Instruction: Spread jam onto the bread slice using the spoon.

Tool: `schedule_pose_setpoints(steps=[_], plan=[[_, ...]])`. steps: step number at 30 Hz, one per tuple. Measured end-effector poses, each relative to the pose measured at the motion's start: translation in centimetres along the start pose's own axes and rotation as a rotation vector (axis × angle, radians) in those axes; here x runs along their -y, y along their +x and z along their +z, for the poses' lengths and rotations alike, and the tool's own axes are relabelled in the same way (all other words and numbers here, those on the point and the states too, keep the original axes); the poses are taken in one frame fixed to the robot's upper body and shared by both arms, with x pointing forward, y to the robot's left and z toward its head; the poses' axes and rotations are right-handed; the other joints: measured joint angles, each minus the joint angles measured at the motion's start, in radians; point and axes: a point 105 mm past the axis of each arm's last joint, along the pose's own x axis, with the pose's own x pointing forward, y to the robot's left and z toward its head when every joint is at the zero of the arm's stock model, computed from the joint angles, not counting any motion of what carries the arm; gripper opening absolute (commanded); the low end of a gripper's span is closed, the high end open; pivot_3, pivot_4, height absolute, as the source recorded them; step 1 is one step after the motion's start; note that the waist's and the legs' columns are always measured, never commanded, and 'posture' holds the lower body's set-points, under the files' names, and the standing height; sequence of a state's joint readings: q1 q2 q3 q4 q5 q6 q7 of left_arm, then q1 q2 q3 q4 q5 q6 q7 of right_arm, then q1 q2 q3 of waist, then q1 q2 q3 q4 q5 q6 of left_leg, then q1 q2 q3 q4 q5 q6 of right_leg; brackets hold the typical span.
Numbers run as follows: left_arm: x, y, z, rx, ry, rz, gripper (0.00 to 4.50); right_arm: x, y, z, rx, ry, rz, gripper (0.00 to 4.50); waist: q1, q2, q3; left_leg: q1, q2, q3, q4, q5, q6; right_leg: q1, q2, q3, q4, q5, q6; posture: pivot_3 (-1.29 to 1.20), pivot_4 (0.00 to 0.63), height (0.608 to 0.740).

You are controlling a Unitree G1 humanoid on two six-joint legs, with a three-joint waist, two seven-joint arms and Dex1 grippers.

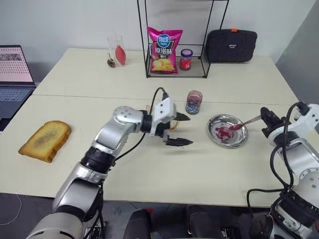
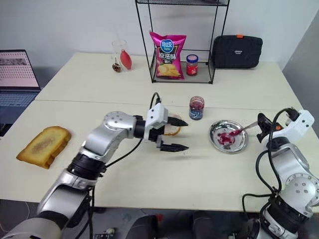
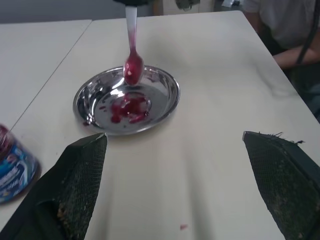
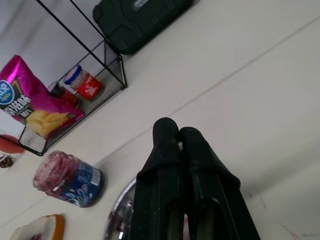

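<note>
Cream-coloured bench [image 1: 149, 174] carries everything, and nearest on its left side lies a thick golden-brown toasted slice [image 1: 46, 140]. Over the middle of the bench the left gripper [image 1: 180, 130] hangs with its black fingers [image 1: 178, 142] spread wide and nothing between them, pointing toward the robot's right. Just behind that gripper, partly hidden by it, the bread slice [image 2: 172, 130] lies flat on the bench; the right wrist view shows a corner of it with a reddish-purple smear on its pale face. To the right sits a round steel dish [image 1: 228, 131] with smears of jam [image 3: 129, 107] on its floor. The right gripper [image 1: 265, 118], at the bench's right edge, has its fingers pressed together on the handle of the spoon [image 1: 244, 123], whose red-stained bowl sits over the far part of the dish, beside the smears. Just behind and between the bread and the dish stands an open glass jar [image 1: 193, 102] with a blue label and dark red contents. Farther back, a black wire rack [image 1: 174, 50] holds a pink crisp bag [image 1: 163, 51] and a small blue-lidded jar [image 1: 186, 59]. Beside the rack rest a black case [image 1: 231, 45] on the right and a clear glass [image 1: 116, 51] on the left. A laptop [image 1: 14, 79] sits at the far left.
</note>
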State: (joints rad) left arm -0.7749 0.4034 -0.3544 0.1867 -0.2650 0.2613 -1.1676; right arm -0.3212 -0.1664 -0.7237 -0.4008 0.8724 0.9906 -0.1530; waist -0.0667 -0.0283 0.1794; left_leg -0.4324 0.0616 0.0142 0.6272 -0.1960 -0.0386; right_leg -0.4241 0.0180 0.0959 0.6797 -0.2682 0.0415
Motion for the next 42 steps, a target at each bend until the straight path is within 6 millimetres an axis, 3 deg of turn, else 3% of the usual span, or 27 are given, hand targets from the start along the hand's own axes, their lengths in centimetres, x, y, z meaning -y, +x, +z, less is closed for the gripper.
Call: schedule_pose_setpoints(steps=[3,4,5,23,31,34,37,38,39,42], plan=[[-0.1,0.3,-0.5,-0.007,0.005,0.005,4.5,1.9,0.7,-0.8,-0.003,0.009,-0.031,0.07,-0.004,0.0,0.0,0.0,0.0,0.0,0.001,0.0,0.0,0.0,0.0,0.0,0.0,0.0,0.001,0.0,0.15,0.74],[-0.2,0.3,-0.6,-0.008,0.004,0.008,4.5,2.0,0.8,-0.8,0.003,0.011,-0.031,0.47,-0.005,0.0,0.0,0.0,0.0,0.0,0.001,0.0,0.0,0.0,0.0,0.0,0.0,0.0,0.001,0.0,0.15,0.74],[-0.3,0.3,-0.7,-0.011,-0.001,0.011,4.5,2.1,1.0,-0.7,0.012,0.007,-0.025,0.48,-0.005,0.0,0.0,0.0,0.0,0.0,0.001,0.0,0.0,0.0,0.0,0.0,0.0,0.0,0.001,0.0,0.15,0.74],[-1.3,-0.2,-0.4,0.014,0.0,0.091,4.5,3.3,2.5,-0.9,-0.019,-0.075,0.018,4.44,0.001,0.001,0.0,0.0,-0.001,0.0,0.001,0.0,0.0,0.002,-0.001,0.0,0.0,0.0,0.001,0.0,0.15,0.74],[-1.4,-0.6,-0.7,0.008,-0.013,0.117,4.5,3.2,3.0,-1.3,-0.051,-0.088,0.036,4.48,0.003,0.001,0.0,0.001,-0.001,0.0,0.001,0.0,0.0,0.002,-0.001,0.0,0.0,0.0,0.001,0.0,0.15,0.74],[-1.9,-1.6,-0.9,-0.01,-0.013,0.152,4.5,3.7,2.9,-0.4,-0.049,-0.123,0.018,4.48,0.004,0.001,0.0,0.0,-0.001,0.0,0.001,0.0,0.0,0.002,-0.001,0.0,0.0,0.0,0.001,0.0,0.15,0.74],[-2.9,-3.8,-1.1,-0.043,-0.038,0.231,4.5,3.5,2.8,2.6,-0.019,-0.204,0.018,4.48,0.001,0.002,0.0,0.001,-0.001,0.0,0.001,0.0,0.0,0.002,-0.001,0.0,0.001,0.0,0.001,0.0,0.15,0.74],[-3.5,-5.4,-1.3,-0.062,-0.054,0.276,4.5,2.8,2.5,4.4,-0.001,-0.261,0.039,4.48,0.001,0.002,0.0,0.001,-0.001,0.0,0.001,0.0,0.0,0.002,0.0,0.0,0.001,0.0,0.001,0.0,0.15,0.74],[-3.7,-6.0,-1.3,-0.068,-0.063,0.293,4.5,2.2,2.3,4.9,-0.009,-0.301,0.062,4.48,0.001,0.002,0.001,0.001,0.0,-0.001,0.001,0.0,0.0,0.002,0.0,0.0,0.001,0.0,0.001,0.0,0.15,0.74],[-4.7,-9.9,-1.5,-0.117,-0.098,0.383,4.5,-1.6,0.7,5.9,-0.104,-0.561,0.251,4.48,0.0,0.003,0.001,0.001,0.001,-0.001,0.001,0.0,0.0,0.002,0.001,-0.001,0.001,0.0,0.0,0.0,0.15,0.74]])
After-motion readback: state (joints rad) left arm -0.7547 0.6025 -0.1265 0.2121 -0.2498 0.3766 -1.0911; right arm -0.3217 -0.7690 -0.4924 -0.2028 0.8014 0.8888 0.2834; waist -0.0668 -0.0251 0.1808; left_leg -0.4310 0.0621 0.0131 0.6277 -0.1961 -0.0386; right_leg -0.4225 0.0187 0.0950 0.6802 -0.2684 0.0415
